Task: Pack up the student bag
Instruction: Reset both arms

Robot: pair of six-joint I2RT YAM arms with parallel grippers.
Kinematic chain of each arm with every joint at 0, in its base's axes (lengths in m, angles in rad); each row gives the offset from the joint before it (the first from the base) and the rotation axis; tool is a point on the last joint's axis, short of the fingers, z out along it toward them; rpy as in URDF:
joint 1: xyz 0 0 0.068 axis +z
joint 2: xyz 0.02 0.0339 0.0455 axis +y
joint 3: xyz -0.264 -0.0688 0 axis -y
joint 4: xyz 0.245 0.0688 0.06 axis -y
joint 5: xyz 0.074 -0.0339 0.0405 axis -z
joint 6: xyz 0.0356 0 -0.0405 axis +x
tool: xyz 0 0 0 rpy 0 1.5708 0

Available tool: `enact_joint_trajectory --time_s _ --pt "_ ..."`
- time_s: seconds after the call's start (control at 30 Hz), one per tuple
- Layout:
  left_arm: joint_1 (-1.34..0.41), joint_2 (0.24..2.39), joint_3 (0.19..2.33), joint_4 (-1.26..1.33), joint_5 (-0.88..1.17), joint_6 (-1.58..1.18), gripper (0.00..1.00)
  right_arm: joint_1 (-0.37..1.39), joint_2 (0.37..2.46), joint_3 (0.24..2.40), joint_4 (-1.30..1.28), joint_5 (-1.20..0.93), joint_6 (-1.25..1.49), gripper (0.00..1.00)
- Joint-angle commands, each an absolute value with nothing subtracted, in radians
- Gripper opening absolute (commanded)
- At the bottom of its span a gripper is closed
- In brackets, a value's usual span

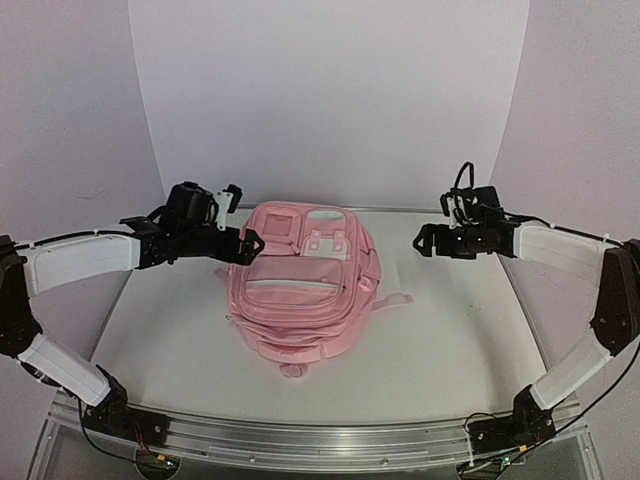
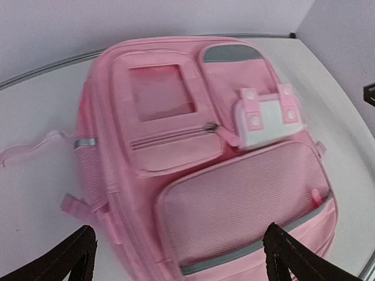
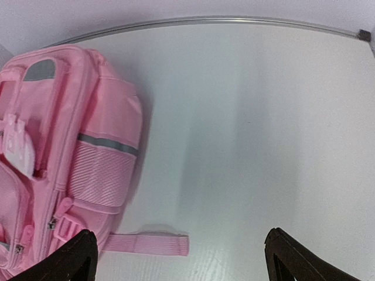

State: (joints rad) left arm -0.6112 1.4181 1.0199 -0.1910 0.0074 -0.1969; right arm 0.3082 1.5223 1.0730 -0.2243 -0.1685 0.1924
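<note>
Pink student bag (image 1: 297,290) flat at mid-table, both arms hanging apart from it with their jaws wide and nothing in them.

The bag lies front pockets up, so its back is hidden; the left wrist view is blurred and cuts off its lower end, and the right wrist view shows only one side and a loose strap (image 3: 146,244) on the table. Whether any zip stands open I cannot tell. The table (image 1: 440,340) is plain white with a thin metal rim (image 3: 205,22) along its far edge, inside flat pale walls. The left gripper (image 1: 243,225) is just beside the bag's top left corner; the right gripper (image 1: 432,228) is well apart from it, above bare table that runs out to the right edge.
</note>
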Motion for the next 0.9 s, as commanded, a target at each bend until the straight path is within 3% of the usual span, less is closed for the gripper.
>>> enact_joint_trajectory --time_s 0.0,0.23,0.47,0.67,0.87 --pt "-0.395 1.263 0.918 -0.241 0.011 -0.28 1.0 0.179 1.423 1.047 -0.214 -0.137 0.218 0.98" --pt "-0.117 1.074 0.786 -0.204 0.009 -0.346 1.0 0.079 1.248 0.967 -0.124 -0.056 0.219 0.98" --pt "-0.108 0.924 0.57 -0.011 -0.181 -0.374 1.0 0.078 1.024 0.682 0.221 -0.003 0.233 0.98" --pt "-0.109 0.88 0.45 0.065 -0.215 -0.397 1.0 0.078 0.85 0.375 0.546 0.032 0.209 0.98" --pt "-0.109 0.862 0.395 0.076 -0.203 -0.405 1.0 0.078 0.822 0.329 0.599 0.062 0.227 0.98"
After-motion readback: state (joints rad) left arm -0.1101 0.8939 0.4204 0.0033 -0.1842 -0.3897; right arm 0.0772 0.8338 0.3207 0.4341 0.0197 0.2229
